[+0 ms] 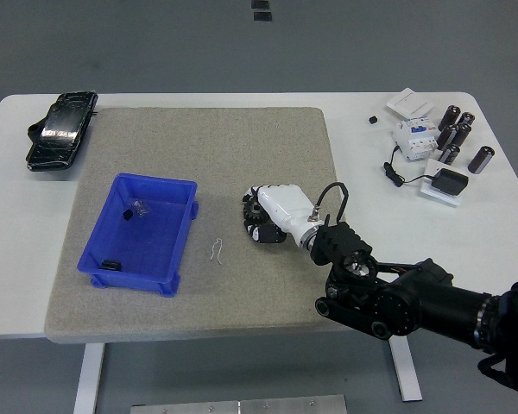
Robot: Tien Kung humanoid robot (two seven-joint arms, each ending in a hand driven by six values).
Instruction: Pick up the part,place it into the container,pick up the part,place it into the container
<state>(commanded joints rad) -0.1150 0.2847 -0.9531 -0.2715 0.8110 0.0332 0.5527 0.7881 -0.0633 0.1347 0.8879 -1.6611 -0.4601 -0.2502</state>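
Right arm enters from the lower right corner and reaches in over the grey mat (198, 147). Its white hand (272, 216) sits near the mat's middle-right, palm down, fingers curled around a dark, toothed, gear-like part (257, 222). The part shows at the hand's left edge and beneath it; whether it touches the mat or is lifted clear cannot be told from this view. A black cable loops up from the wrist behind the hand.

Left arm not visible.

Blue bin (183, 224) stands on the mat's left half, well apart from the hand. Inside it: a small clear-and-dark piece (136, 208) near the far end, and a small black piece (111, 264) at the near left corner.

Between bin and hand, a thin bent wire (216, 251) lies loose on the mat, closer to the bin.

White table (345, 112) carries other things off the mat. Far left: a black pouch (61, 130), lying flat. Far right: a cluster of dark cylinders (458, 134), a white switch unit (415, 134) beside them, a flat white box (410, 103) behind it, a black adapter (450, 182) with its cord, and a tiny black piece (373, 120) alone near the far edge.
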